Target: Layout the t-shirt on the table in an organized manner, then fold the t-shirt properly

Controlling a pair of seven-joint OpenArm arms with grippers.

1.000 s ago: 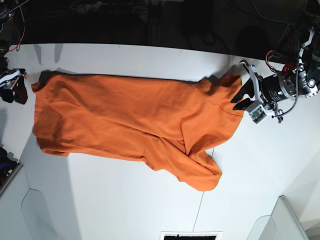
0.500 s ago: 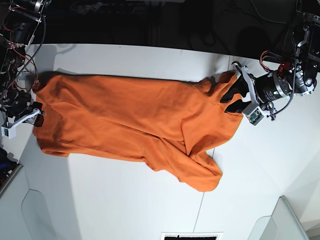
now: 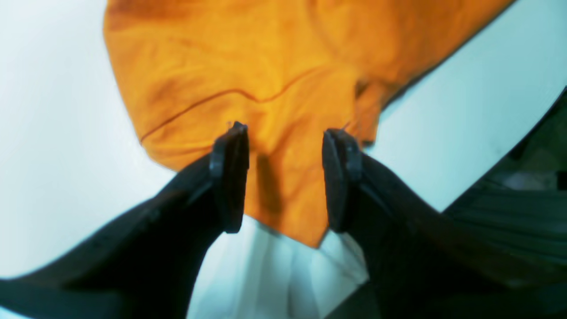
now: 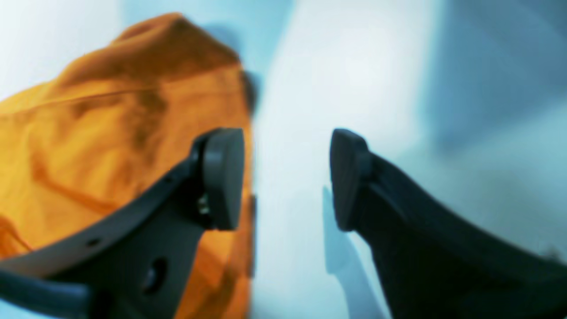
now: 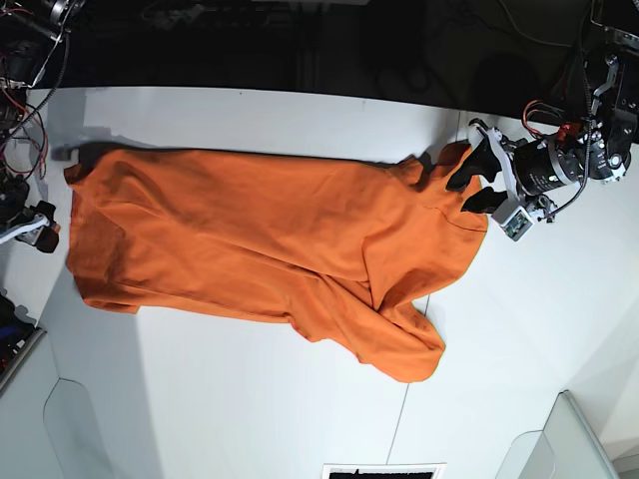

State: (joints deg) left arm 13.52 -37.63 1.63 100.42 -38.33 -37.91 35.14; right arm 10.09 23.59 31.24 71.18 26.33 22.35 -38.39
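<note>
The orange t-shirt (image 5: 270, 235) lies stretched lengthwise across the white table (image 5: 220, 399), with a bunched fold trailing toward the front (image 5: 399, 349). At its right end my left gripper (image 5: 472, 186) hovers open. In the left wrist view the gripper (image 3: 283, 133) has a pointed shirt corner (image 3: 288, 195) lying loose below the gap. My right gripper (image 5: 38, 230) is at the shirt's left end, just off the fabric. In the right wrist view the gripper (image 4: 285, 141) is open over bare table, and the shirt's edge (image 4: 110, 146) passes under its left finger.
A thin dark seam (image 5: 399, 429) crosses the table at the right of centre. Pale curved panels sit at the front corners (image 5: 70, 429) (image 5: 564, 439). The far table edge meets a dark area with cables (image 5: 30, 60). A dark patch (image 5: 381, 471) sits at the front edge.
My left gripper has opened wider, still above the shirt's right corner. The right arm swung down along the shirt's left edge and now sits just off it.
</note>
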